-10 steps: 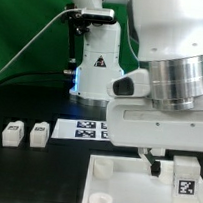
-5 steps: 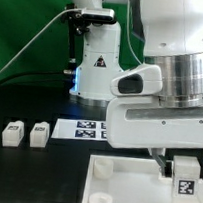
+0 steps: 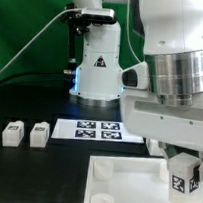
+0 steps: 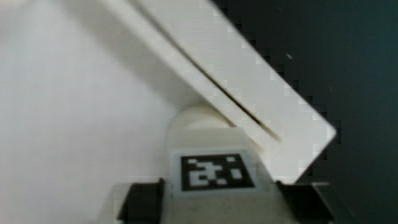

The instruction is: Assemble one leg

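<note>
Claw: In the wrist view I saw my claw (image 4: 214, 190) clamped on the leg (image 4: 214, 165), one dark finger (image 4: 143, 200) on each side of its tagged face.
Leg position: In the exterior view the leg (image 3: 186, 176) stood, turned by my claw, in the corner socket of the tabletop panel (image 3: 121, 187) at the exterior view's right.
Why held so: I judged the side grip kept the tag readable and the leg's lower end in the corner socket.
Panel: Its rim (image 4: 249, 90) ran just beside the leg.
Spares: Two more legs (image 3: 13, 133) (image 3: 39, 133) sat on the black tabletop (image 3: 23, 167), well apart from the panel.
Marker board: The marker board (image 3: 97, 130) lay flat behind the panel.
Risk: I thought a tilt could jam the leg in the socket.
</note>
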You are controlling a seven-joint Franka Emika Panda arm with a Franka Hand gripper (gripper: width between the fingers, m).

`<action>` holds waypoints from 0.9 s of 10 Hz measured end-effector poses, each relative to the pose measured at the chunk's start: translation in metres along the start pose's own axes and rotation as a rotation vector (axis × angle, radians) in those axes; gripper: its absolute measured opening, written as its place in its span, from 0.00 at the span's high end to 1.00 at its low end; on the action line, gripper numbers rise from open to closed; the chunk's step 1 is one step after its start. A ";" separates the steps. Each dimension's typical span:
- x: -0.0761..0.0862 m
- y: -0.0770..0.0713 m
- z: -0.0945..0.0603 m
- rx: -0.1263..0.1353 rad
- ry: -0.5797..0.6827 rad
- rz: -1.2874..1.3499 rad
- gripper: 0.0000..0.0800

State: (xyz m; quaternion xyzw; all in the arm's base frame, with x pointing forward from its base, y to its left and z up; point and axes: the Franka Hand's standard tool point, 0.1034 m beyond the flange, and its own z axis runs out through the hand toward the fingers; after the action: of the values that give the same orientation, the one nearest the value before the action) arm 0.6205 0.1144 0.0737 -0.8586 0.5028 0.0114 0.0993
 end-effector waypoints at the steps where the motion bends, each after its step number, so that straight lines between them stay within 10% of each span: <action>1: -0.001 -0.001 0.001 0.023 -0.021 0.258 0.63; 4: -0.001 0.000 0.003 0.057 -0.053 0.517 0.63; 9: -0.005 0.004 0.007 0.024 -0.041 0.042 0.20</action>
State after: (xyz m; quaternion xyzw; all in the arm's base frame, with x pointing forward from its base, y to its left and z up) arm 0.6152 0.1185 0.0674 -0.8462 0.5187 0.0250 0.1194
